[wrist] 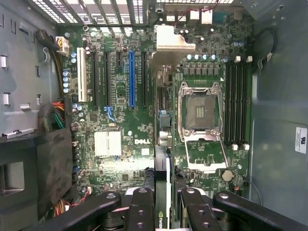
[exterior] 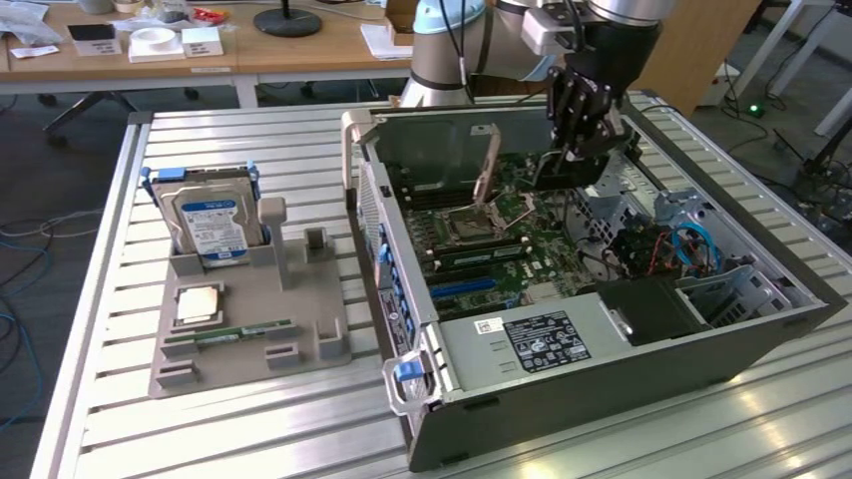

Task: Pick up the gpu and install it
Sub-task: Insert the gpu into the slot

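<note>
The gpu, a slim dark card, hangs edge-on in my gripper over the open computer case, near its back end. In the wrist view the gpu runs as a thin dark strip away from my gripper, with a metal bracket at its far end. The fingers press on both faces of the card, so the gripper is shut on it. Below lies the motherboard, with the blue slot among black slots just beside the card's line.
The CPU socket stands open with its metal frame lifted, and memory slots lie beyond it. Outside the case a grey holder carries a hard drive, a processor and a green memory stick. Cables lie in the case's right part.
</note>
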